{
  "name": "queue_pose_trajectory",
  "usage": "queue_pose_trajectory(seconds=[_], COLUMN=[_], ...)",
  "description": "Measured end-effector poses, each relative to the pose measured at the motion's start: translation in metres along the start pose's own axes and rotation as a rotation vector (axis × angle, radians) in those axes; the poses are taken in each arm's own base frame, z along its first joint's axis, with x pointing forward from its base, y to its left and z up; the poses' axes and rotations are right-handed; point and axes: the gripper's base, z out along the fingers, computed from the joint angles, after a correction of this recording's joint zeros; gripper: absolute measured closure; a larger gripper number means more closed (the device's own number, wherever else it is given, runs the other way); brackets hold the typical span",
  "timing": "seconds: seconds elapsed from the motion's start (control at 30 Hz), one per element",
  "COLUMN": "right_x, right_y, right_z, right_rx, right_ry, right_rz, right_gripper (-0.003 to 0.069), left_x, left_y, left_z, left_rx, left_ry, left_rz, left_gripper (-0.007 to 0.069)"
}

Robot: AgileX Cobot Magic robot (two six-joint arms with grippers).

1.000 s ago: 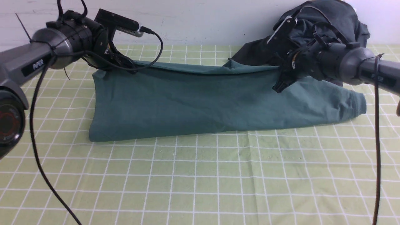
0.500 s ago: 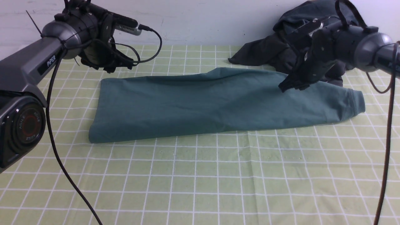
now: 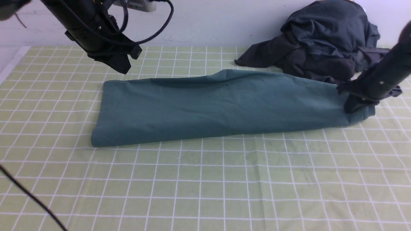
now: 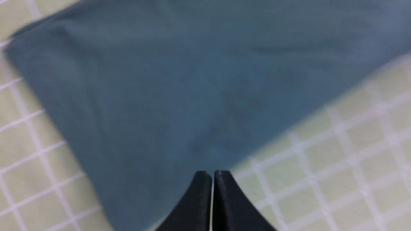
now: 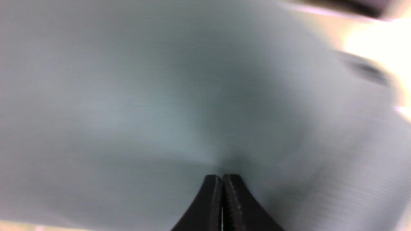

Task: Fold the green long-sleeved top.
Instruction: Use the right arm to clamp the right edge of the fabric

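Note:
The green long-sleeved top (image 3: pixel 218 106) lies flat as a long folded band across the table, a sleeve cuff at its right end. My left gripper (image 3: pixel 123 65) hangs above the table just beyond the top's far left corner, shut and empty. In the left wrist view its closed tips (image 4: pixel 212 173) are over the edge of the top (image 4: pixel 192 80). My right gripper (image 3: pixel 350 108) is low at the top's right end by the cuff. In the blurred right wrist view its tips (image 5: pixel 222 175) are shut, close against the green fabric (image 5: pixel 154 96), with nothing seen between them.
A darker charcoal-grey heap of clothing (image 3: pixel 321 41) lies at the back right, just behind the top's right end. The table wears a light green checked cloth (image 3: pixel 205 186). A white wall (image 3: pixel 208 19) stands behind. A black cable (image 3: pixel 32 199) crosses the front left.
The top's raised far edge has dropped flat. My left arm has risen and drawn back from the far left corner. My right arm has swung right and down to the cuff end.

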Motion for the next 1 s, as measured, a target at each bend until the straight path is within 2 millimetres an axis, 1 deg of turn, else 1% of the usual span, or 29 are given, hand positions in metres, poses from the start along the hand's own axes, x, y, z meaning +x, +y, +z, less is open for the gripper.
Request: queue_pose_trajectory(seconds=[0.07, 0.1, 0.13, 0.2, 0.23, 0.27, 0.3, 0.37, 0.4, 0.5, 0.57, 0.6, 0.63, 0.67, 0.7, 0.73, 0.77, 0.8, 0.83, 0.87, 0.9, 0.93, 0.97, 1.0], right_x=[0.001, 0.001, 0.001, 0.0, -0.001, -0.002, -0.003, -0.004, -0.005, -0.005, -0.002, -0.001, 0.0, 0.0, -0.001, -0.001, -0.001, -0.001, 0.0, 0.0, 0.002, 0.002, 0.003, 0.003], right_y=[-0.016, -0.018, -0.024, -0.028, -0.028, -0.029, -0.03, -0.032, -0.033, -0.038, -0.04, -0.041, -0.039, -0.038, -0.037, -0.035, -0.034, -0.032, -0.029, -0.027, -0.025, -0.024, -0.022, -0.021], right_z=[-0.004, -0.005, -0.006, -0.006, -0.006, -0.005, -0.006, -0.005, -0.004, 0.004, 0.014, 0.019, 0.022, 0.022, 0.022, 0.024, 0.024, 0.024, 0.025, 0.025, 0.022, 0.02, 0.014, 0.003], right_rx=[-0.006, -0.006, 0.0, 0.016, 0.021, 0.025, 0.035, 0.052, 0.067, 0.088, 0.085, 0.08, 0.074, 0.072, 0.07, 0.061, 0.059, 0.051, 0.039, 0.03, 0.024, 0.022, 0.021, 0.024], right_ry=[-0.012, -0.014, -0.025, -0.047, -0.057, -0.063, -0.079, -0.092, -0.105, -0.105, -0.083, -0.07, -0.062, -0.063, -0.063, -0.063, -0.063, -0.061, -0.049, -0.035, -0.016, -0.01, -0.004, -0.003], right_rz=[0.045, 0.051, 0.064, 0.066, 0.065, 0.064, 0.062, 0.063, 0.075, 0.132, 0.173, 0.184, 0.19, 0.191, 0.192, 0.198, 0.199, 0.2, 0.205, 0.202, 0.189, 0.178, 0.162, 0.145], right_gripper=[0.0607, 0.0597, 0.0557, 0.0473, 0.0446, 0.0427, 0.0328, 0.0248, 0.0183, 0.01, 0.0084, 0.0086, 0.0109, 0.0113, 0.0137, 0.0193, 0.0212, 0.0264, 0.0358, 0.042, 0.0506, 0.0542, 0.0592, 0.0622], left_x=[0.015, 0.02, 0.034, 0.057, 0.067, 0.075, 0.098, 0.12, 0.135, 0.164, 0.179, 0.185, 0.194, 0.196, 0.2, 0.208, 0.209, 0.212, 0.216, 0.218, 0.219, 0.221, 0.222, 0.223], left_y=[-0.014, -0.018, -0.025, -0.03, -0.031, -0.031, -0.032, -0.032, -0.032, -0.031, -0.033, -0.033, -0.035, -0.035, -0.036, -0.037, -0.037, -0.038, -0.038, -0.038, -0.039, -0.039, -0.039, -0.04], left_z=[-0.02, -0.029, -0.04, -0.052, -0.056, -0.055, -0.062, -0.07, -0.072, -0.076, -0.081, -0.082, -0.081, -0.081, -0.081, -0.081, -0.081, -0.082, -0.083, -0.085, -0.087, -0.088, -0.09, -0.092], left_rx=[0.028, 0.023, 0.007, -0.026, -0.042, -0.05, -0.088, -0.126, -0.153, -0.216, -0.258, -0.274, -0.299, -0.3, -0.317, -0.344, -0.351, -0.367, -0.394, -0.405, -0.418, -0.425, -0.436, -0.445], left_ry=[-0.035, -0.051, -0.07, -0.083, -0.082, -0.069, -0.056, -0.045, -0.037, -0.04, -0.061, -0.063, -0.062, -0.064, -0.067, -0.08, -0.085, -0.101, -0.113, -0.116, -0.122, -0.12, -0.123, -0.127], left_rz=[0.005, 0.011, 0.014, 0.005, 0.002, -0.001, -0.011, -0.025, -0.04, -0.103, -0.141, -0.152, -0.163, -0.167, -0.171, -0.179, -0.181, -0.182, -0.184, -0.186, -0.192, -0.193, -0.196, -0.201], left_gripper=[0.0628, 0.0628, 0.0628, 0.0628, 0.0628, 0.0628, 0.0628, 0.0628, 0.0628, 0.0628, 0.0628, 0.0628, 0.0628, 0.0628, 0.0628, 0.0628, 0.0628, 0.0628, 0.0628, 0.0628, 0.0628, 0.0628, 0.0628, 0.0628])
